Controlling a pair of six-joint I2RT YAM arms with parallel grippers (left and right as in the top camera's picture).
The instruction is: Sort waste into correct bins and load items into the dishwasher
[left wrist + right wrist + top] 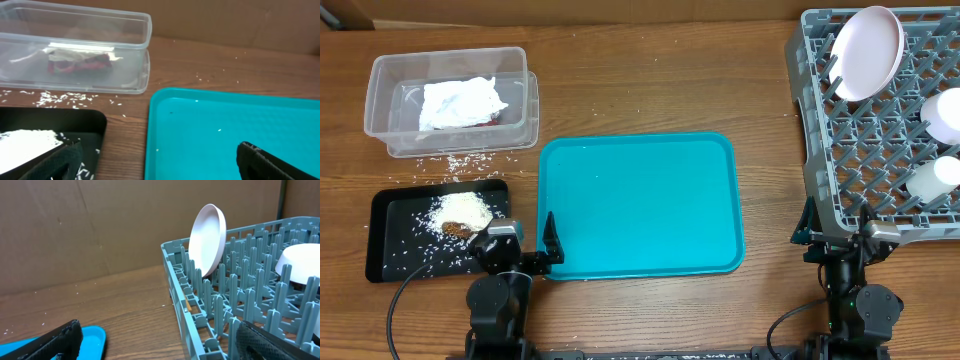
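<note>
At the near edge of the table, your left end effector [525, 246] and right end effector [838, 238] both stand wide open with nothing in them. Beside the left one, the black tray [390, 245] in the near left corner carries a rice pile [460, 209] and the brown scrap [455, 231]. The teal tray [640, 205] mid-table is almost bare. Beyond it, stray grains [450, 162] lie on the wood. Toward the far left corner, the clear tub [378, 100] holds the napkin [460, 102] and red wrapper [80, 64]. Along the right edge, the rack [880, 160] holds the plate [868, 52], a bowl [948, 112] and a cup [932, 178]. You look nearly finished: only the loose grains seem left, and I can't make out the chopsticks.
</note>
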